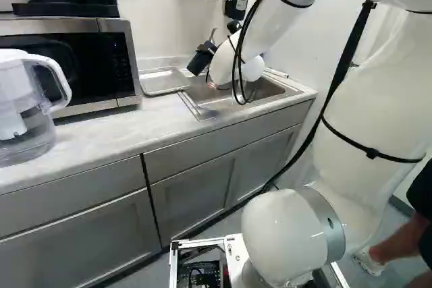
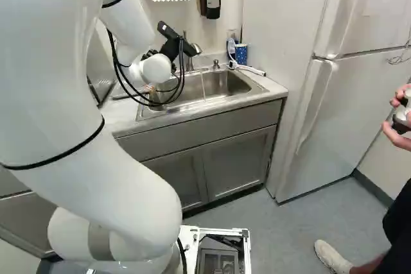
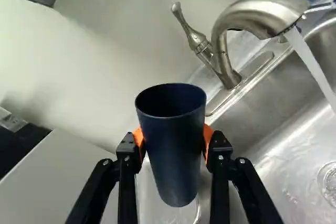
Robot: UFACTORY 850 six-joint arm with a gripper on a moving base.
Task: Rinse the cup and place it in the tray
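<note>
Right now the gripper's (image 3: 172, 145) 2 fingers are closing on the dark blue cup (image 3: 173, 174) from opposite sides, their orange pads (image 3: 208, 136) pressing its wall below the rim. The cup is standing mouth-up in that hold, beside the faucet (image 3: 224, 40) and apart from the running water (image 3: 311, 62), which is falling into the sink (image 3: 268, 156). It is looking like plastic: light, fairly stiff, unlikely to shatter, though a hard squeeze could be bowing the wall. Its smooth sides are probably getting slippery once wet, and any water collecting inside will be adding weight. The body is narrowing toward the foot — so the 2 pads are best staying level on the upper-middle wall, clear of the rim, with moderate pressure, for rinsing, tipping out and setting in the metal tray (image 1: 162, 82).
</note>
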